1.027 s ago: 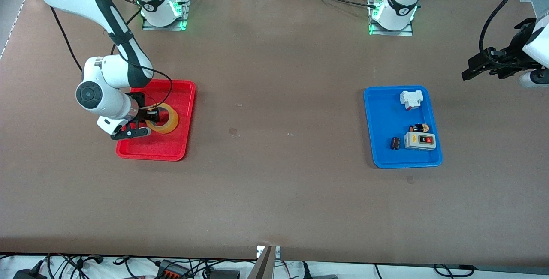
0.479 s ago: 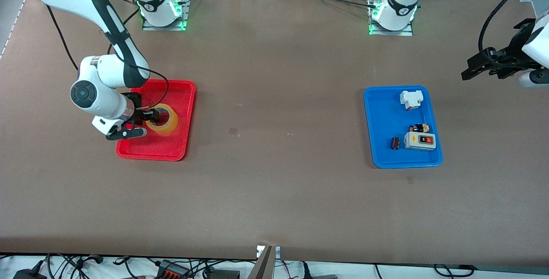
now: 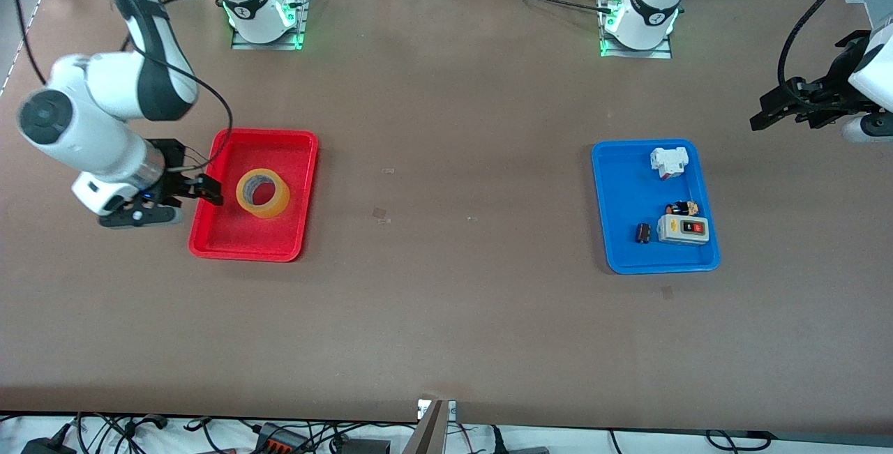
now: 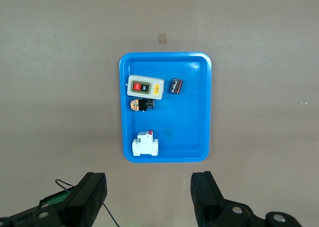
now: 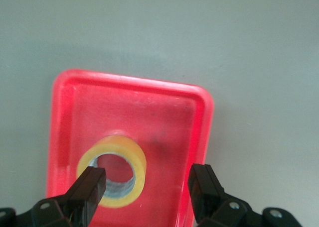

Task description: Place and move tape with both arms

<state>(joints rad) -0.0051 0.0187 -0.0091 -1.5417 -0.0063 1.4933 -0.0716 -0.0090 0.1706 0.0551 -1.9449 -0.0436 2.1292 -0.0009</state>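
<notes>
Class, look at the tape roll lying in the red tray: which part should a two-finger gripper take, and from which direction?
Probably from above, across the ring wall: one finger in the hole, one outside. The tape lies flat in the red tray, hole upward, with free space around it.

The tape (image 3: 263,192) lies in a tray (image 3: 244,253) at mid-height of the front view, toward the right arm's end of the desk (image 3: 446,161). The right tool (image 3: 185,206) hangs over that tray's outer edge. A second tray (image 3: 621,203), toward the left arm's end, holds a switch box (image 3: 684,229) with a small cylinder (image 3: 643,233) just beside it and a breaker (image 3: 668,161) higher in the frame. The left tool (image 3: 767,116) hangs over the desk's end.
</notes>
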